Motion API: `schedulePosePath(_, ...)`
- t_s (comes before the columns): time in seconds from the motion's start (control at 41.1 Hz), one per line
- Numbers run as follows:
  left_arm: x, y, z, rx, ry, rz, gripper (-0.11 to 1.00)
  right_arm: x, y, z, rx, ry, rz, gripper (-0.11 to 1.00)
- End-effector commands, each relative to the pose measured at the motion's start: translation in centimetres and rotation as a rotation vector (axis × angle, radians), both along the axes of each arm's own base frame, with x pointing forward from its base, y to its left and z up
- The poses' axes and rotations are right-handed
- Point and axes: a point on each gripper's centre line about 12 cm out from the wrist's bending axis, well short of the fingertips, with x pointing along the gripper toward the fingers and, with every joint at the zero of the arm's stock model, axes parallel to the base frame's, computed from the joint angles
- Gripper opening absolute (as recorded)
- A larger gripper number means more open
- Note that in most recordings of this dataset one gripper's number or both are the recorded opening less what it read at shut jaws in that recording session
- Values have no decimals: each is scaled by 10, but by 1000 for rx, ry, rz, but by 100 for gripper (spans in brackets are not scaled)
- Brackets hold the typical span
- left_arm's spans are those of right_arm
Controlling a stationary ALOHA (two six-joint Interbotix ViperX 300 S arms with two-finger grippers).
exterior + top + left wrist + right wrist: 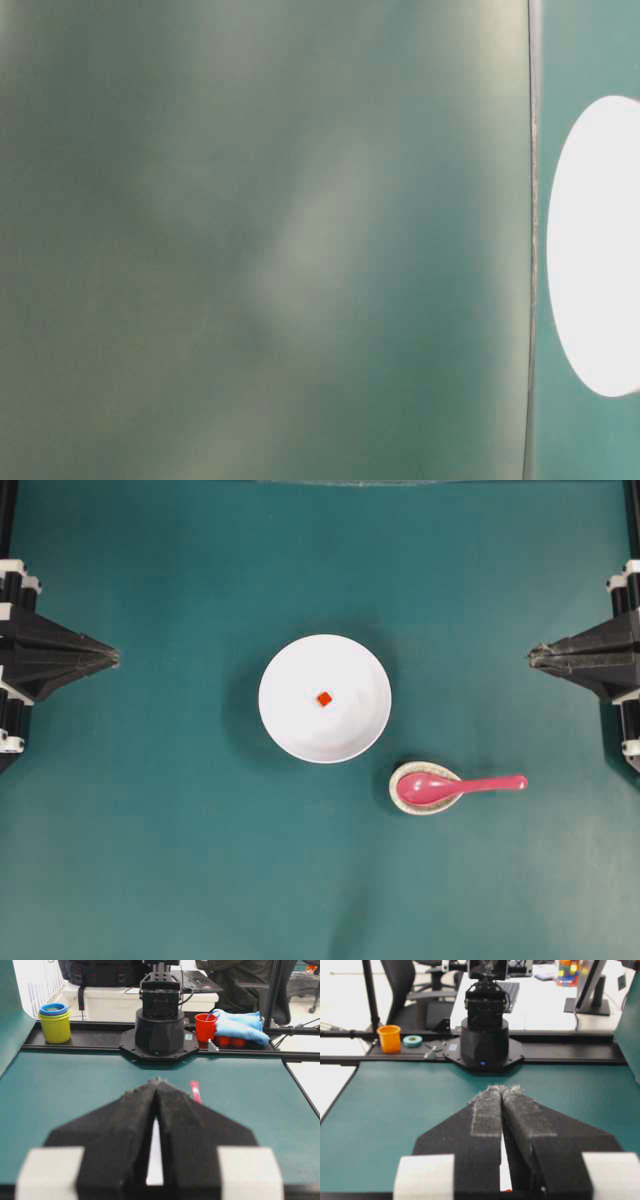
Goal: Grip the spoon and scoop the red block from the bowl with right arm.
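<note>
The white bowl (325, 698) sits in the middle of the green table, and the tiny red block (324, 699) lies at its centre. To its lower right the pink spoon (452, 786) rests with its scoop in a small speckled egg-shaped dish (400, 796), handle pointing right. My right gripper (531, 657) is shut and empty at the right edge, well above the spoon's handle. At the left edge my left gripper (114, 657) is shut and empty too. In the left wrist view the spoon's handle (194, 1092) shows beyond the shut left gripper (157, 1081). In the right wrist view the right gripper (502, 1088) hides most of the bowl.
Both arm bases stand at the table's side edges. Behind one base are a yellow cup (55, 1024) and a red cup (204, 1028); behind the other, an orange cup (389, 1038) and a tape roll (412, 1040). The table-level view is a blur, with the bowl (597, 245) at its right edge.
</note>
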Motion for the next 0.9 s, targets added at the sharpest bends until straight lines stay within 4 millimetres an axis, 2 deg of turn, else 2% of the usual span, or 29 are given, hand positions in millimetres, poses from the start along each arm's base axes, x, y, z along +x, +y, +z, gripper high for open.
schedulePosePath(0.0, 5, -1, -1, -14, 55, -3, 0, 3, 0, 1, 34, 6, 0, 0)
schedulePosePath(0.17, 6, -1, -2, -12, 120, -3, 0, 9, -1, -4, 42, 76, -1, 0)
schedulePosePath(0.877, 6, 1, -5, -12, 189, 7, 0, 10, 4, -2, 42, 78, 20, 1)
